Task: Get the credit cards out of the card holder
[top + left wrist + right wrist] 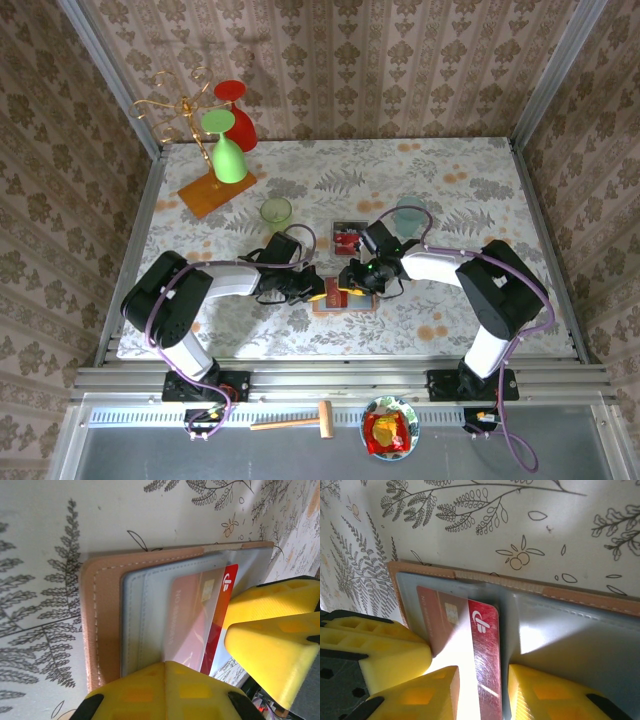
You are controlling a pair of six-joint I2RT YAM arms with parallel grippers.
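Closest to the arm bases, a wooden hammer (297,421) and a bowl (390,428) lie on a grey shelf (560,440). Up on the table (480,180), the 2 arms meet in the middle over the card holder (345,303). It lies open and flat, with its grey pockets facing up. The left gripper (165,669) has its yellow fingers pressed tight together, and they sit on 1 edge of the card holder. A red card (487,645) sticks part way out of a cloudy pocket. The right gripper (482,674) has its fingers a little apart, 1 on each side of the red card, with a thin strip of light on 1 side. Farther back sit a clear box (347,238), a green cup (276,211) and a pale blue cup (411,213). Farthest off is a gold rack (175,110) with a green glass (228,158) and a red glass (238,120).
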